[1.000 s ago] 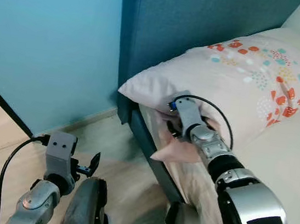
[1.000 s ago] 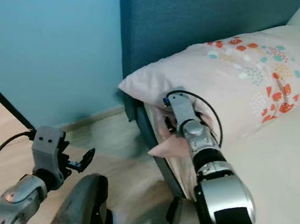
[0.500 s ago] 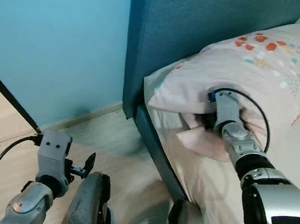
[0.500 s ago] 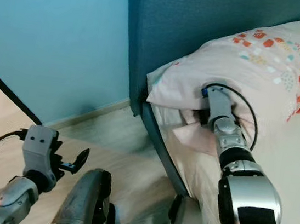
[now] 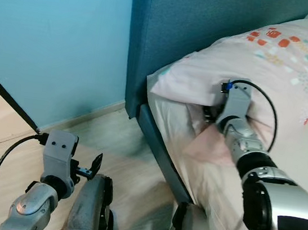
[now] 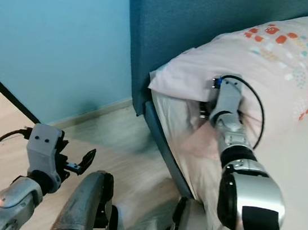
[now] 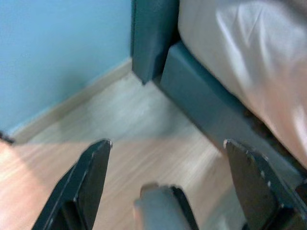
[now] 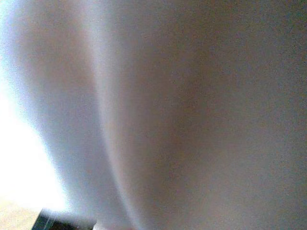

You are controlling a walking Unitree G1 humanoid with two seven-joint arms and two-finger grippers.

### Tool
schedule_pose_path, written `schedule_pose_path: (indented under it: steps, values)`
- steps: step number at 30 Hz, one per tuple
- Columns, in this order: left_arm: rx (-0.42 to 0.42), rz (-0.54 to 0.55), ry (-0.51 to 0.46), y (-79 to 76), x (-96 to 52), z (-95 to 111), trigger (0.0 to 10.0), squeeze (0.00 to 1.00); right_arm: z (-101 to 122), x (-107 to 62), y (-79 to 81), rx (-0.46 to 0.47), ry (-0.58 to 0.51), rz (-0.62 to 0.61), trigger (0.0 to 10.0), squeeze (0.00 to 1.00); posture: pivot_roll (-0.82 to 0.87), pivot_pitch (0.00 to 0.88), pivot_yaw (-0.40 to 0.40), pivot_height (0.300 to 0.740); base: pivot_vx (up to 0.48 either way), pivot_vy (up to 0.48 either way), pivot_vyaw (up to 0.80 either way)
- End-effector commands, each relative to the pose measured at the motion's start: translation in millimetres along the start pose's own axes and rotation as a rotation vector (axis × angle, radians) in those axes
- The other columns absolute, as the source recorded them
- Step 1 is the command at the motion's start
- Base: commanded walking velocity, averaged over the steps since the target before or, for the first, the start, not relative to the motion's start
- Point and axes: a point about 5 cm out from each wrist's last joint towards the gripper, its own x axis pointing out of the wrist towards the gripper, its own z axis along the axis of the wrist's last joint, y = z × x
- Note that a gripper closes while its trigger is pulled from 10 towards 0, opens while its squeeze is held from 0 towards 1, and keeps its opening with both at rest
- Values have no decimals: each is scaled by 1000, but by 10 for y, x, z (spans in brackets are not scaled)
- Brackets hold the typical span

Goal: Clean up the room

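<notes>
A pale pink pillow with orange and teal dots lies at the head of the bed, against the dark teal headboard. My right gripper is pushed into the pillow's near underside, buried in folds of cloth. A pink flap of fabric hangs below its wrist, over the mattress side. The right wrist view has pale cloth pressed close against it. My left gripper hangs low over the wooden floor beside the bed, open and holding nothing.
The bed's teal frame runs along the floor just right of my legs. A light blue wall stands to the left, with a black bar slanting across its base. Bare wooden floor lies between wall and bed.
The camera has shifted. My right arm has reached further up the bed, from the pillow's corner to deeper under its edge, and the pillow's near side is bunched. The left arm hangs as before.
</notes>
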Motion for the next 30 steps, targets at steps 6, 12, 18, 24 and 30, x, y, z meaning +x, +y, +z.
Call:
schedule_pose_path:
  steps: [6,12,18,24,30]
  values:
    - [-20,-27,30,-109,147,-106,10000,0,-186,-23,650,364,2,384,10000,0,335,332,-101,581,0,0,0]
    - [-47,-52,-2,-208,338,-101,10000,0,-18,-121,651,576,-122,693,10000,0,233,240,-108,581,0,0,0]
    - [-72,-84,-32,-315,570,-69,10000,0,103,-353,63,651,-308,636,10000,0,142,158,-97,581,0,0,0]
    - [-93,-123,-64,-440,758,6,10000,0,173,-753,-748,579,-493,317,10000,0,102,121,-85,581,0,0,0]
    - [-86,-154,-79,-481,864,27,10000,0,29,-1202,-1399,417,-472,-2,10000,0,53,97,-60,581,0,0,0]
